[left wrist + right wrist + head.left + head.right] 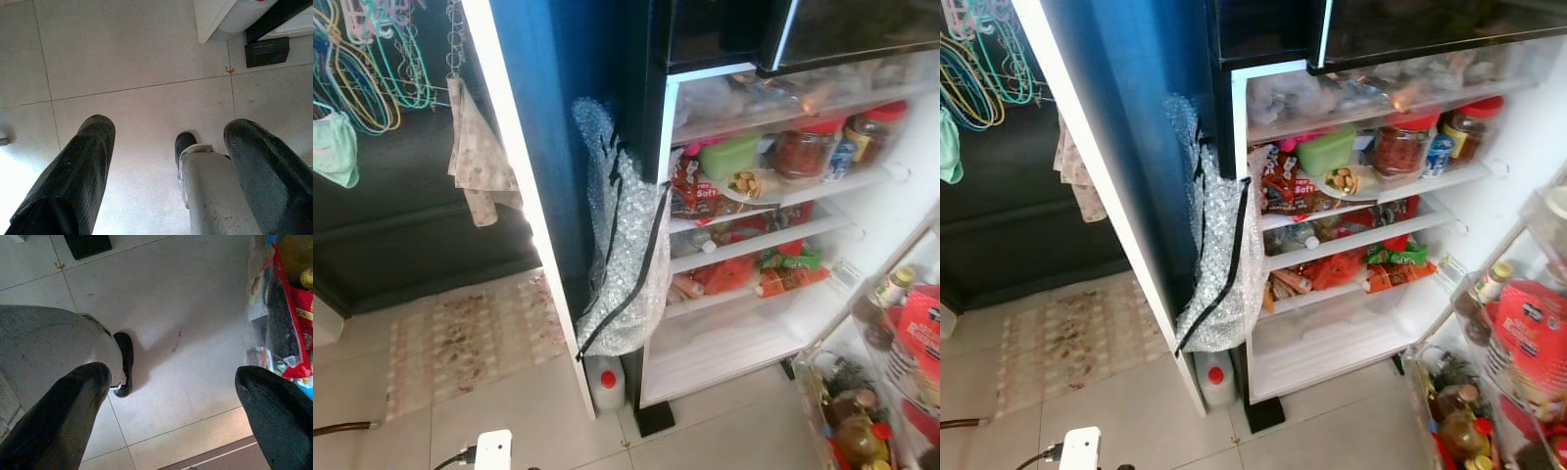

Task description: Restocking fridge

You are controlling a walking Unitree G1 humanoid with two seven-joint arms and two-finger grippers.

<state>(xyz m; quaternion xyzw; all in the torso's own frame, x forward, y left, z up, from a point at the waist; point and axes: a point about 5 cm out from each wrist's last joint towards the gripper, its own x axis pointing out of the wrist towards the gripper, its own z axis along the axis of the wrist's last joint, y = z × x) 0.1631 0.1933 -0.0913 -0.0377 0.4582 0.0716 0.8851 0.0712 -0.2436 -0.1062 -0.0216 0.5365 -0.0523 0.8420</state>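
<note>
The fridge [744, 333] stands open in front of me, its white shelves packed with food. A green tub [728, 157], red-lidded jars [805, 147] and a wrap on a plate [754, 184] sit on an upper shelf. Red snack packets [690, 191] and orange bags [773, 279] lie on the shelves below. The bottom compartment [724, 343] looks bare. The open door [901, 382] at my right holds bottles and a red container. My left gripper [168, 161] hangs open over the floor tiles. My right gripper [173, 406] also hangs open above the floor, nothing between its fingers.
A bubble-wrap bag [622, 255] hangs on the fridge's left side, with a white jug [607, 382] on the floor beneath it. A patterned mat [470, 338] lies to the left. Hangers [372, 59] and a cloth [480, 162] hang on a dark wall. My foot [124, 362] shows on the tiles.
</note>
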